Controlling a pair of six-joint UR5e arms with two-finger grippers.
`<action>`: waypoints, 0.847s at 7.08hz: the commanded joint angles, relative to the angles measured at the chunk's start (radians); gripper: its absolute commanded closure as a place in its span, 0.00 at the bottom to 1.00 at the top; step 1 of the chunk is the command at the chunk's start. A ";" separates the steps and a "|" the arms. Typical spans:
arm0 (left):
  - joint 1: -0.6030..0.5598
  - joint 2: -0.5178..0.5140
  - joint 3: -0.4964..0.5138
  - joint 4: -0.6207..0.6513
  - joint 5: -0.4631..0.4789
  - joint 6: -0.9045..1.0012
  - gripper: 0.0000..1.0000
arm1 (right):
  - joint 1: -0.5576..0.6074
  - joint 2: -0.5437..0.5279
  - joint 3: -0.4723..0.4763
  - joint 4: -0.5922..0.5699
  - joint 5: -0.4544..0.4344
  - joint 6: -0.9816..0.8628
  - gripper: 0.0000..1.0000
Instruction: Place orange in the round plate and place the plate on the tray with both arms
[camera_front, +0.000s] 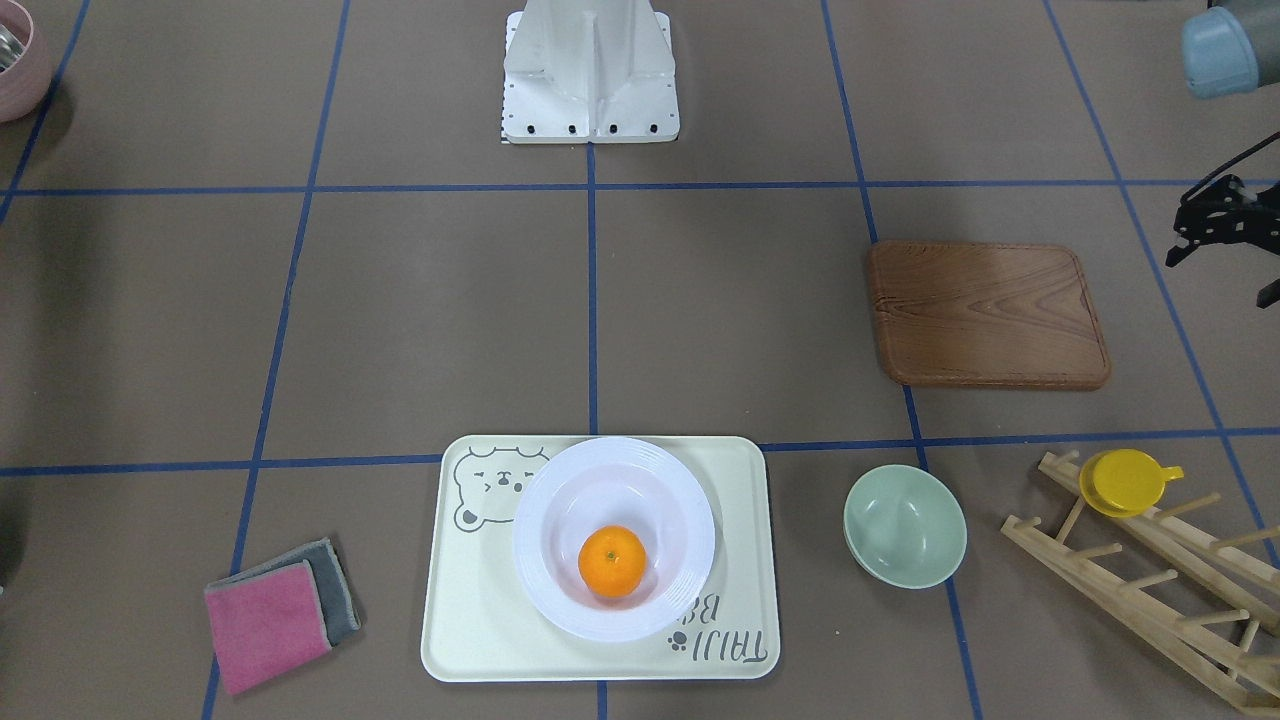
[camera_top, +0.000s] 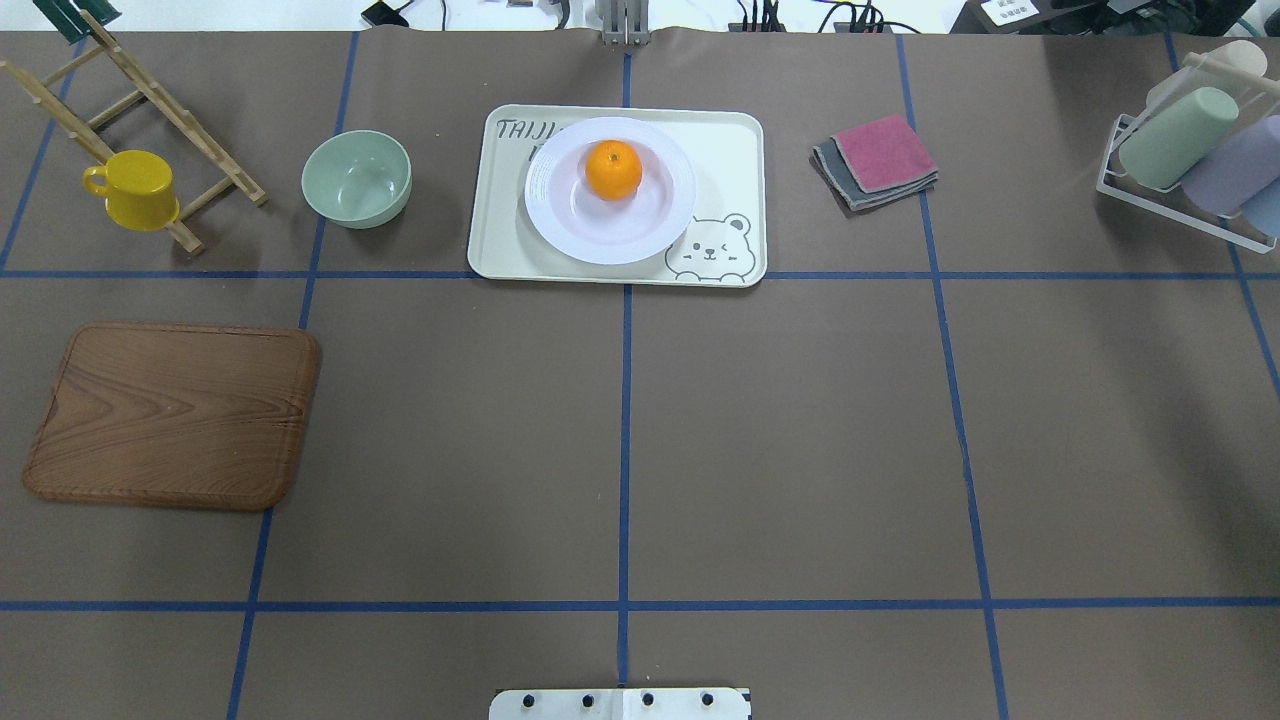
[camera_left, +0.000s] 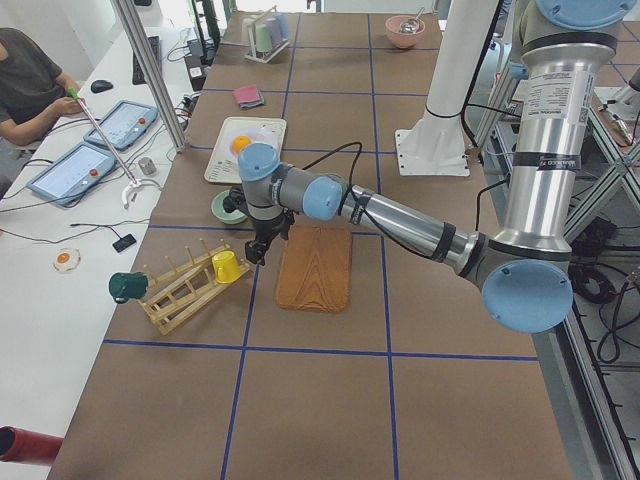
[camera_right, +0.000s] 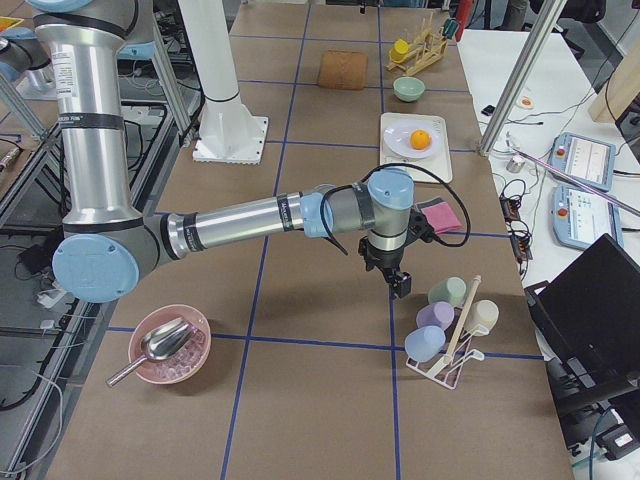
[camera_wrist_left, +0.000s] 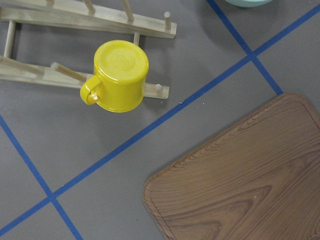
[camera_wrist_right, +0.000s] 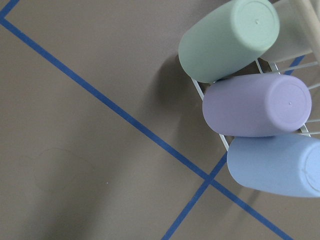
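The orange (camera_top: 613, 169) lies in the sunken centre of the white round plate (camera_top: 560, 230), which rests on the cream bear tray (camera_top: 728, 150) at the table's far middle. The same stack shows in the front-facing view: orange (camera_front: 612, 561), plate (camera_front: 545, 500), tray (camera_front: 470, 640). Both arms are reaching out over the table. My left gripper (camera_left: 258, 250) hangs above the table between the wooden board and the yellow cup, and only partly shows at a frame edge (camera_front: 1190, 240). My right gripper (camera_right: 402, 285) hovers beside the pastel cup rack. Both grippers are open.
A brown wooden board (camera_top: 175, 415), a pale-green bowl (camera_top: 357, 178) and a yellow cup (camera_top: 135, 188) on a wooden rack lie on the left side. Folded pink and grey cloths (camera_top: 878, 158) and a wire rack of pastel cups (camera_top: 1190, 150) are on the right. A person sits at a side desk (camera_left: 30, 85).
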 joint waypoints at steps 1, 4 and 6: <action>-0.058 0.038 0.053 -0.010 -0.033 0.001 0.00 | 0.003 -0.014 0.017 -0.012 0.036 0.006 0.00; -0.055 0.043 0.050 -0.017 -0.032 0.000 0.00 | 0.003 -0.016 0.017 -0.012 0.041 0.006 0.00; -0.055 0.038 0.056 -0.015 -0.027 -0.022 0.00 | 0.003 -0.016 0.017 -0.012 0.052 0.008 0.00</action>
